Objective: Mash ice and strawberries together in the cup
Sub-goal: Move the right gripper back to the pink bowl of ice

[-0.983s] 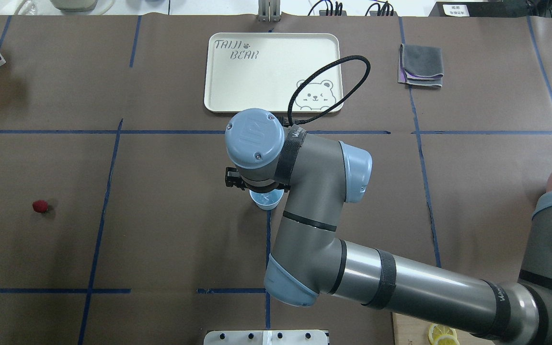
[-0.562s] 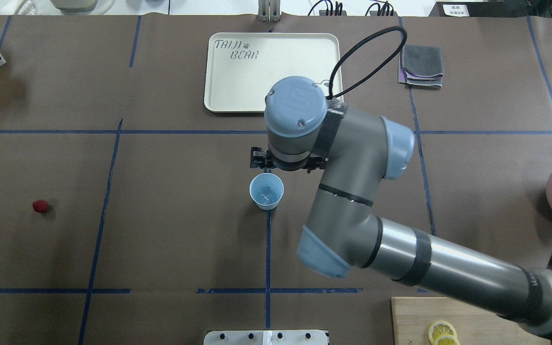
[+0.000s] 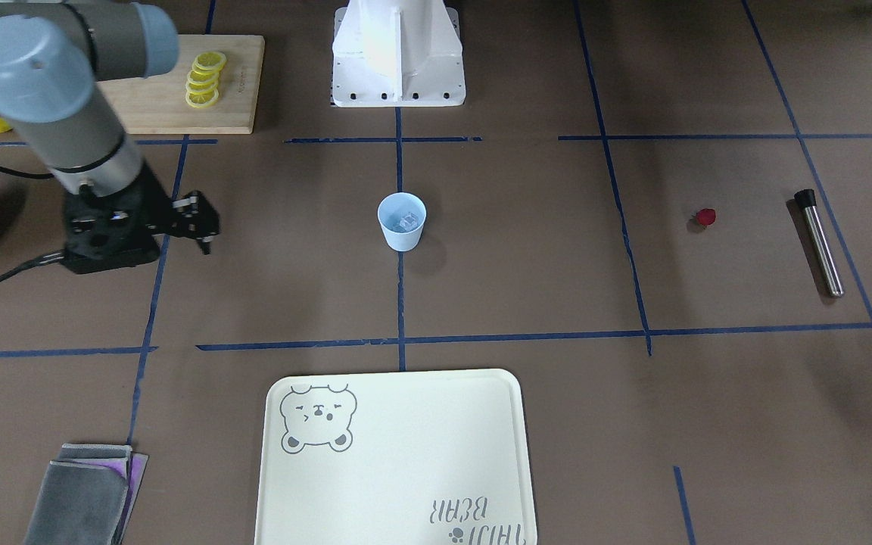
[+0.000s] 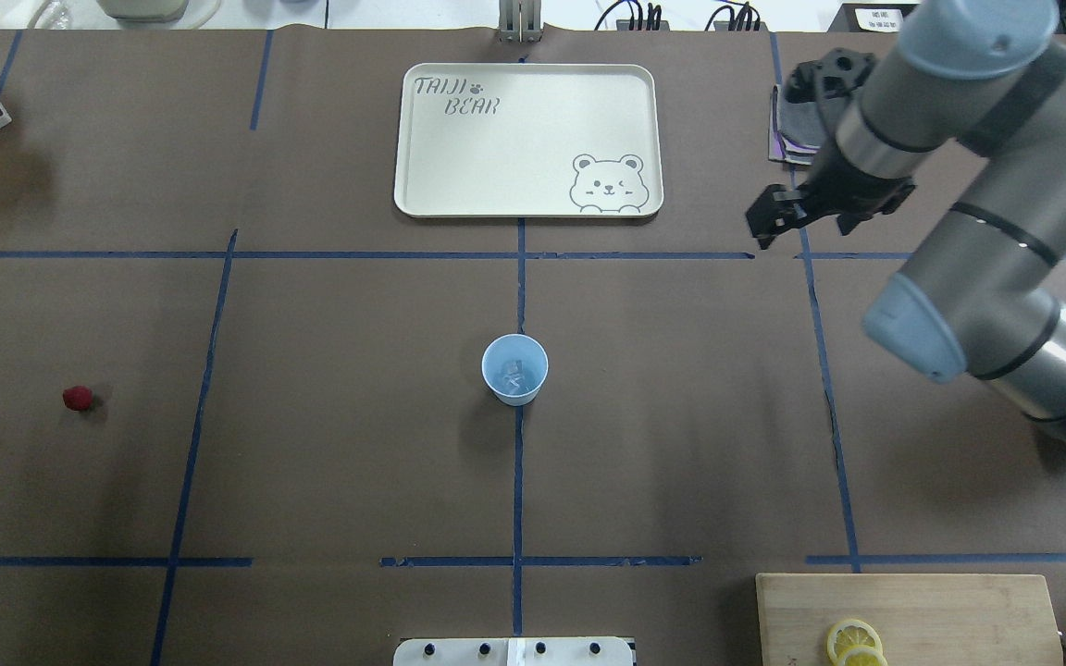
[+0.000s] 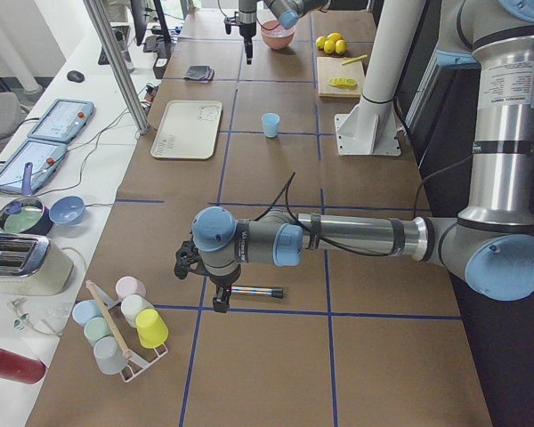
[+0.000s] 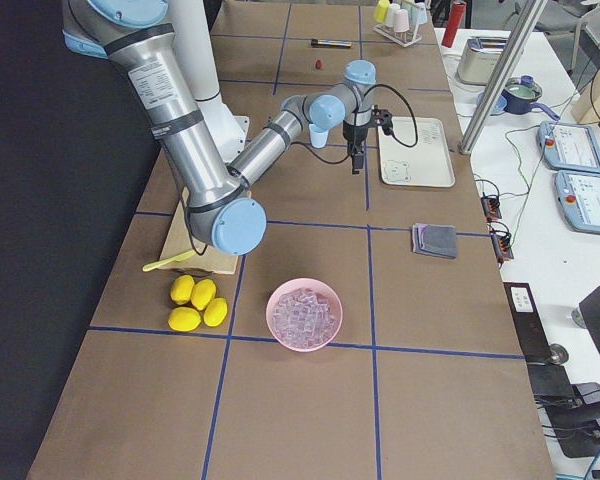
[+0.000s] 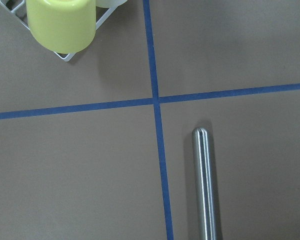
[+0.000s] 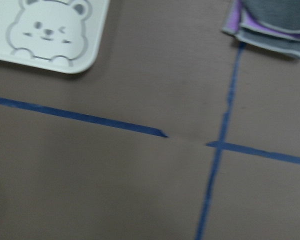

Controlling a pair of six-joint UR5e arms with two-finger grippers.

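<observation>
Ice lay in the cup at the centre, yet the strawberry sat well apart from it and nothing seemed mashed; the jaws of the right gripper and left gripper were open.

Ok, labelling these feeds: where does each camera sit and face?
Front-facing: across the table, facing the robot's base; cup centred, right arm at its left.
Overhead: behind the robot, looking forward and down; right arm enters from the right.
Exterior left: table's left end, looking along it; left arm nearest.
Exterior right: opposite end; right arm nearest.
Left wrist: straight down on a metal rod; no fingers show.
Right wrist: down on tray corner and cloth; no fingers.
Shared: front-facing and overhead both show cup, strawberry, tray.
</observation>
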